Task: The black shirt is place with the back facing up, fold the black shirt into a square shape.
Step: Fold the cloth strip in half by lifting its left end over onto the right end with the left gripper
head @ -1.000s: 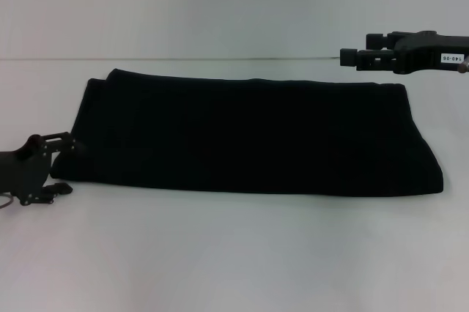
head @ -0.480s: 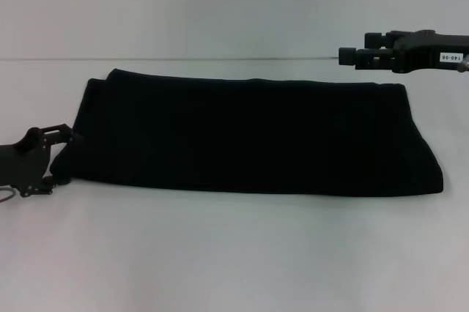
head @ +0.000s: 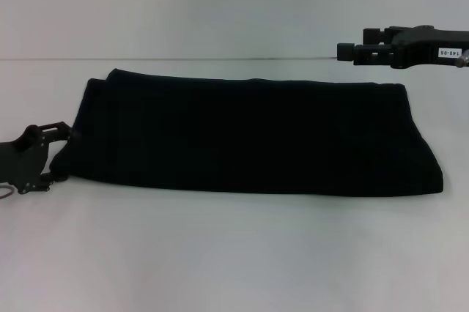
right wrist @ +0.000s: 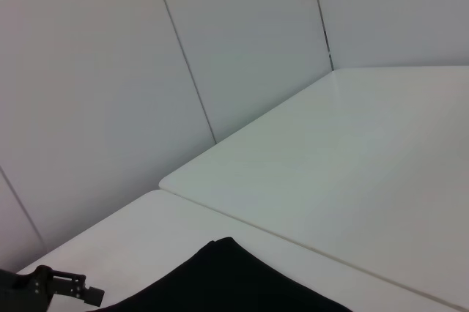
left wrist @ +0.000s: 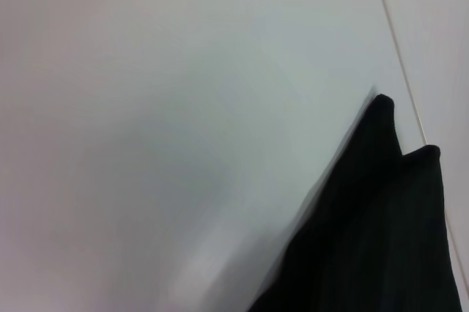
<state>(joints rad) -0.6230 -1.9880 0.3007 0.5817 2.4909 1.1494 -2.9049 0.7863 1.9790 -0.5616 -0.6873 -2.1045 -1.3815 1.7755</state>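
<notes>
The black shirt (head: 256,136) lies folded into one long band across the white table, its plain side up. Its left end shows in the left wrist view as two layered corners (left wrist: 381,239). One corner shows in the right wrist view (right wrist: 242,279). My left gripper (head: 64,155) sits low at the band's left end, open. Its upper finger is beside the shirt's edge and its lower finger is against the near left corner. The same gripper appears far off in the right wrist view (right wrist: 66,288). My right gripper (head: 352,45) hangs raised above the far right corner, open and holding nothing.
The white table (head: 234,253) stretches well past the shirt toward me. A seam between table panels (right wrist: 293,242) runs behind the shirt. Pale wall panels (right wrist: 242,41) stand beyond the table's far edge.
My left gripper has shifted slightly back toward the shirt's left end, so its lower finger now meets the near left corner. The right gripper has risen a little. The shirt has not moved.
</notes>
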